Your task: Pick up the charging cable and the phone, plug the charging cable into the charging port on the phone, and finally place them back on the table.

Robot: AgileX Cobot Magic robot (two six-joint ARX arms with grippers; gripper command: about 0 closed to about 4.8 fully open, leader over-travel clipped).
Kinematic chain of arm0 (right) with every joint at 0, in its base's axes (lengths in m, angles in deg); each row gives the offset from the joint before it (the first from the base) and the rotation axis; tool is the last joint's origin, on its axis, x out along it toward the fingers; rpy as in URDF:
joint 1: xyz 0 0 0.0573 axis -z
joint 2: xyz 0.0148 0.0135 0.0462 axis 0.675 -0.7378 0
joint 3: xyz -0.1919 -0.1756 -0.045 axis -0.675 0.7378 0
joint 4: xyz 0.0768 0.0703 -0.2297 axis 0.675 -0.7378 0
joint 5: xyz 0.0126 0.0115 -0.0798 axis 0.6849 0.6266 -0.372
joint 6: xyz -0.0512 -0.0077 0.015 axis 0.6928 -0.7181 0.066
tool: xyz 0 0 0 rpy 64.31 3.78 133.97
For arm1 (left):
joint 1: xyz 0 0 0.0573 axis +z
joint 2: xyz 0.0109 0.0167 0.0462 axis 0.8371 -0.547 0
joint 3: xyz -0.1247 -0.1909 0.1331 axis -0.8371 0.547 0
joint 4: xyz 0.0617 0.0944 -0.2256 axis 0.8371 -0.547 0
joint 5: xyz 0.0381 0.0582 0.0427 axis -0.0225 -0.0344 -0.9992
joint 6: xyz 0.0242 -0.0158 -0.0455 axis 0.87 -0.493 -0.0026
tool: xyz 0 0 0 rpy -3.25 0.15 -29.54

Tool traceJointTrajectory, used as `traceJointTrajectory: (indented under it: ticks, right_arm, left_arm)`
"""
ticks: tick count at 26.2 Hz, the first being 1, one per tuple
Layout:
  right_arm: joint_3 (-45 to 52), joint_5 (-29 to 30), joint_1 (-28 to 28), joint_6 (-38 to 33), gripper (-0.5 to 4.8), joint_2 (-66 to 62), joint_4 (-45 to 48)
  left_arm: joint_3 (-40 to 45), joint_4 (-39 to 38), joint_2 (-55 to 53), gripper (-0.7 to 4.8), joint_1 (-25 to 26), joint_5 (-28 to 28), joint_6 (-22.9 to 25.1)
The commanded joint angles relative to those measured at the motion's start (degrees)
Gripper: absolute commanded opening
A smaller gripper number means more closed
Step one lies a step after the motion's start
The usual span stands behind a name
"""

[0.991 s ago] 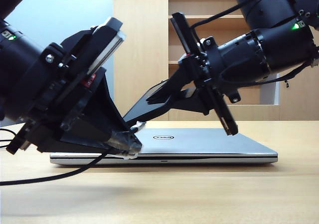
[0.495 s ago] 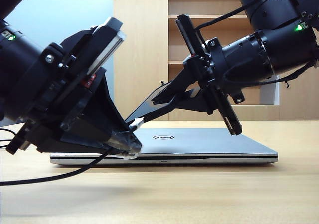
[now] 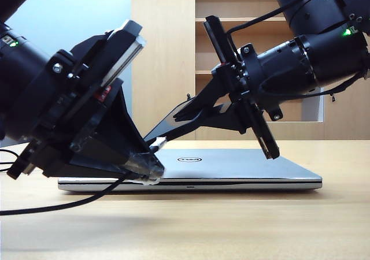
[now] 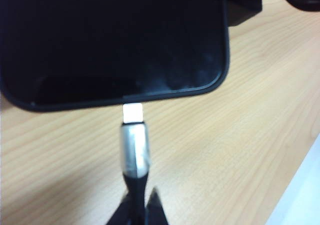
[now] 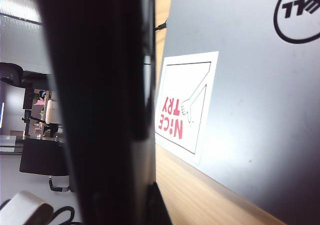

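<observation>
Cable: my left hand (image 4: 137,207) clenches the charging cable (image 4: 134,150), its plug tip touching the phone's (image 4: 112,40) short edge.
Phone: my right hand (image 3: 179,118) grips it, tilted above the laptop (image 3: 231,167).
Counter: light wood-grain counter (image 3: 231,225) carrying the closed laptop.
Room: wooden shelves (image 3: 231,17) behind.

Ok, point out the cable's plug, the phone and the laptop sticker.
charging cable plug (image 4: 133,135), left wrist view, on the silver metal sleeve.
phone (image 4: 115,40), left wrist view, on the dark screen.
laptop sticker (image 5: 186,105), right wrist view, beside the red lettering.
</observation>
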Motion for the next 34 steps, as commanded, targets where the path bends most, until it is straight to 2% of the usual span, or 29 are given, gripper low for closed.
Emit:
traceJointTrajectory:
  ticks: [1,17,25,34]
  right_arm:
    - [-0.4,1.1,0.0,0.0,-0.06,0.3,1.2]
    - [-0.4,0.3,-2.1,-1.2,-0.06,0.3,2.2]
    - [-0.4,0.7,-2.1,3.2,-0.06,0.3,1.4]
    - [-0.4,1.4,-0.9,3.2,-0.06,0.3,1.4]
  left_arm:
    - [-0.2,0.6,0.1,-0.06,0.0,0.0,-0.2]
    - [-0.2,1.5,0.1,-0.06,0.0,0.0,-0.2]
    - [-0.2,1.5,0.1,-0.06,0.0,0.0,-0.2]
    - [-0.2,1.4,0.1,-0.06,0.0,0.0,-0.2]
